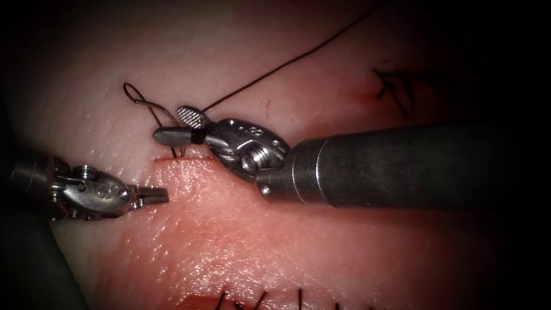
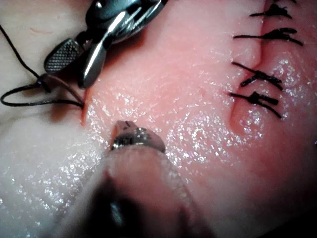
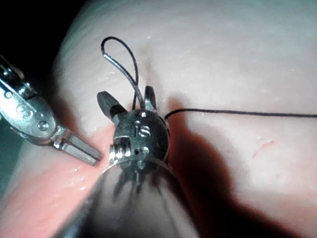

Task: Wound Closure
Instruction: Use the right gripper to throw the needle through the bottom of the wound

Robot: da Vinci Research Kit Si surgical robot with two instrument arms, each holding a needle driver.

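Now | thread [image 1: 287, 64] runs up-right | right pincer [image 1: 181, 125] open, empty.

Light pools on the tissue [image 1: 241, 229] close around both tools, and well away from them the endoscope view drops into dark. Wet glare sparkles just below the left tool [image 1: 162, 196]. The right tool [image 1: 170, 123] casts a soft shadow beneath its shaft. From the right wrist, heavy shadow falls behind that tool, and from the left wrist, glare glitters beside the left tool's tip
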